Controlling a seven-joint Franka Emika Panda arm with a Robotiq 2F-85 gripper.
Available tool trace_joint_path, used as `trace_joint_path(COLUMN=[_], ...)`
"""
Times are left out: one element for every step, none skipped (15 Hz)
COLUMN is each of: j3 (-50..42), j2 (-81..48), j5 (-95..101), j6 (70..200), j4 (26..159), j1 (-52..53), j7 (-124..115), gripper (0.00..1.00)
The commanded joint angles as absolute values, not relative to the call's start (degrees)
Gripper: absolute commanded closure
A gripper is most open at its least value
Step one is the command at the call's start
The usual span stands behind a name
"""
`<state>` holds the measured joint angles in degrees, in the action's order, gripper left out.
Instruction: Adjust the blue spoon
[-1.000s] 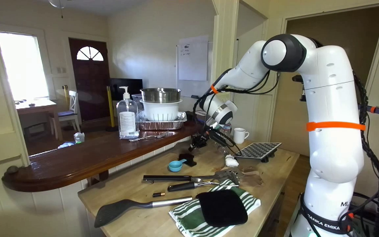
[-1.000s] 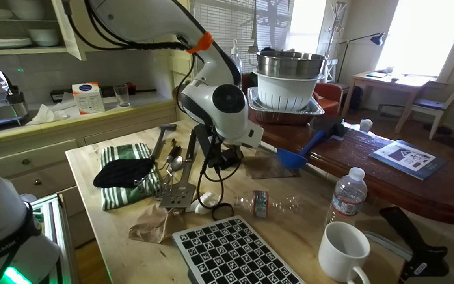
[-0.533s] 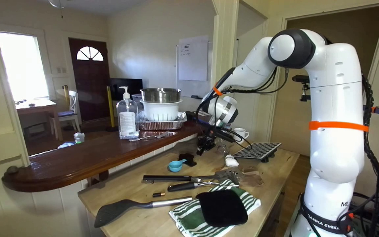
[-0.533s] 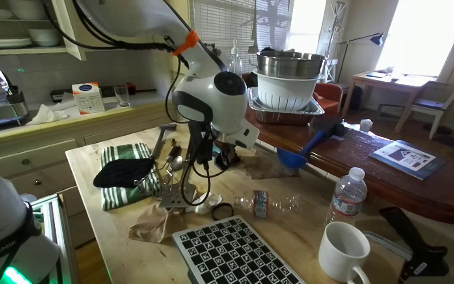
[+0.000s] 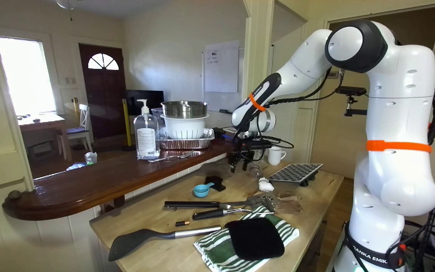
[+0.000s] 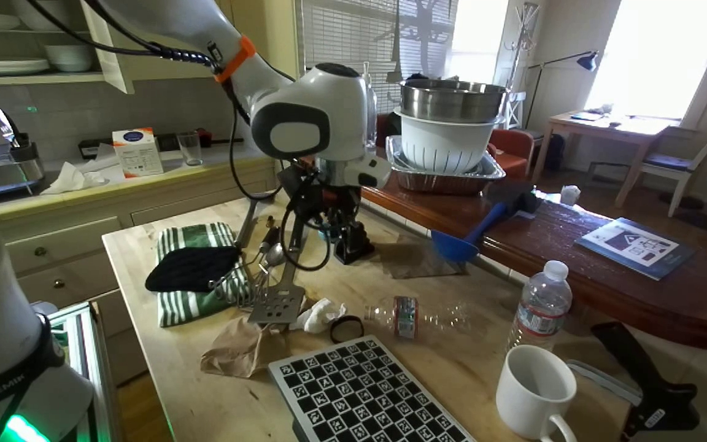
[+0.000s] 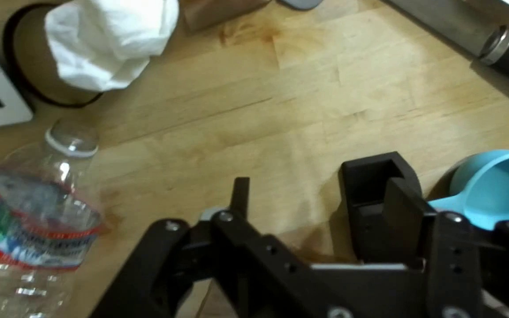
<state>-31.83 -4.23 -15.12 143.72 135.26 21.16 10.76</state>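
Note:
The blue spoon (image 5: 201,190), turquoise with a deep round bowl, rests on the wooden table. A black hollow block (image 5: 216,183) stands right by its handle. At the right edge of the wrist view, the spoon's bowl (image 7: 504,187) opens upward, and its handle runs left toward the block (image 7: 367,240). My gripper (image 7: 319,187) points down above the table with its fingers well apart and nothing held between them. One finger covers part of the block in that view. In an exterior view my gripper (image 5: 239,167) hangs behind and to the right of the spoon.
A plastic bottle (image 6: 405,316) lies on the table near a patterned board (image 6: 366,393). Crumpled white paper (image 7: 113,42), a slotted turner (image 6: 280,304) and a green striped towel (image 5: 210,245) share the table. A raised wooden ledge (image 5: 100,185) borders it.
My arm has drawn back and risen, and the gripper has swung from a slant to pointing down, shifting right in an exterior view. Its fingers have spread apart. The spoon has stayed put.

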Motion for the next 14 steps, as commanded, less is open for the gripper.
trace_joint_path(j3=[-39.1,-40.5,-40.5,-39.3,-27.4,-25.1,-20.5,-16.6,-15.0,-12.5,-11.0,-10.4,-10.4,-10.4], j2=[-3.6,-3.2,-0.6,3.4,5.9,7.9,9.3,10.5,6.6,8.3,8.9,8.7,8.0,7.2], j5=[0.9,5.6,10.3,14.7,16.8,12.8,6.5,3.5,6.6,5.8,5.9,6.0,6.2,6.3], j6=[141.6,140.5,138.4,135.4,131.5,126.3,122.2,117.3,123.8,121.9,121.9,122.0,122.2,122.4], j4=[129.8,127.7,126.8,126.8,125.4,124.2,123.6,121.5,122.5,121.8,121.9,122.0,122.1,122.1], j1=[28.8,30.4,31.0,31.0,20.5,20.1,17.0,14.5,11.1,9.7,8.4,7.6,7.1,6.7], j7=[2.0,0.1,-2.3,-4.4,-5.3,-1.7,2.4,3.5,1.0,1.3,1.2,1.1,1.0,1.0], gripper=[0.0,0.0,0.0,0.0,0.0,0.0,0.0,0.0,0.0,0.0,0.0,0.0,0.0,0.0])
